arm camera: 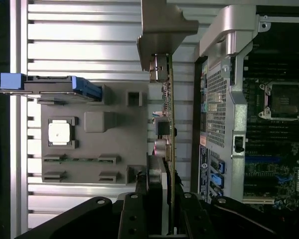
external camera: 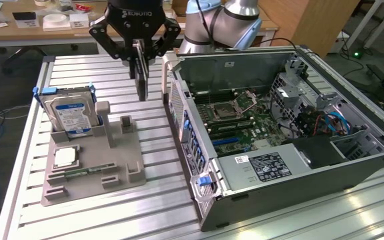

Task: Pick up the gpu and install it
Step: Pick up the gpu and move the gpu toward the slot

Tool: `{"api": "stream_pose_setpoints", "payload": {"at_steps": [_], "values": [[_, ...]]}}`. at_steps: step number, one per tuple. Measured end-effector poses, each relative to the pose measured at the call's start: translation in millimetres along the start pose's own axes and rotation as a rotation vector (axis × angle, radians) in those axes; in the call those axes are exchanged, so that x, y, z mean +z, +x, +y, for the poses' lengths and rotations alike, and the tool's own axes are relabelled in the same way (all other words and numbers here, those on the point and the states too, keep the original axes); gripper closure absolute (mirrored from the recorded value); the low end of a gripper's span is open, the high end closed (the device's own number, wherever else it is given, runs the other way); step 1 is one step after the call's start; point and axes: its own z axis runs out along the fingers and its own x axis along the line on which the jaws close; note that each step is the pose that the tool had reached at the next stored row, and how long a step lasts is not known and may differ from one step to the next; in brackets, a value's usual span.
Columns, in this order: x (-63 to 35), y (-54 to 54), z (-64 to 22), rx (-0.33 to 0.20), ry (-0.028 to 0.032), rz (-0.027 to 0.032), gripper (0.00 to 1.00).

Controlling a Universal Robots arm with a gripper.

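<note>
From my station I see the gripper (external camera: 140, 54) with "ROBOTIQ" printed in pale letters across its black body, and its fingers are pinched on the upper end of the gpu (external camera: 142, 82). The card hangs upright and edge-on, clear of the slatted metal table (external camera: 145, 210). It sits between the grey fixture tray (external camera: 122, 150) and the open computer case (external camera: 245, 65), just beside the case's near wall.

In the wrist view the gpu (arm camera: 164, 127) runs away from the gripper (arm camera: 159, 185), and its pale metal bracket (arm camera: 162, 22) is at the far end.

On the tray, the silver hard drive (external camera: 68, 112) stands upright in its slot. It has a blue label, but I cannot read the print. A square processor chip (external camera: 66, 157) lies flat nearby, and a green memory stick (external camera: 85, 171) stands on its long edge.

Inside the case, the power supply carries a black-and-white sticker (external camera: 265, 166) whose text is too small for me to read. The motherboard's processor socket (external camera: 235, 102) is exposed.
</note>
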Motion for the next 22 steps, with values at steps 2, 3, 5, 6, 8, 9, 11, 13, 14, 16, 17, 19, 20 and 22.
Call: {"api": "stream_pose_setpoints", "payload": {"at_steps": [2,3,5,6,8,9,11,13,14,16,17,19,20,22], "values": [[0.5,-7.8,0.1,0.000,-0.0009,-0.0006,0.72],[0.7,-11.8,0.2,0.000,-0.0012,-0.0007,0.72],[1.2,-20.3,0.4,0.000,-0.0019,-0.0010,0.72],[1.3,-24.3,0.4,0.000,-0.0020,-0.0011,0.72],[1.6,-32.6,0.5,0.000,-0.0021,-0.0013,0.72],[1.7,-37.0,0.6,0.000,-0.0021,-0.0013,0.72],[2.1,-45.9,0.7,0.000,-0.0024,-0.0015,0.72],[2.3,-53.6,0.7,0.000,-0.0028,-0.0015,0.72],[2.5,-57.0,0.7,0.000,-0.0030,-0.0015,0.72],[2.7,-64.1,0.7,0.000,-0.0034,-0.0016,0.72],[2.9,-67.7,0.7,0.000,-0.0038,-0.0016,0.72],[3.2,-74.5,0.7,0.000,-0.0041,-0.0017,0.72],[3.3,-78.0,0.8,0.000,-0.0042,-0.0017,0.72],[3.5,-85.3,0.8,0.000,-0.0045,-0.0017,0.72]]}}
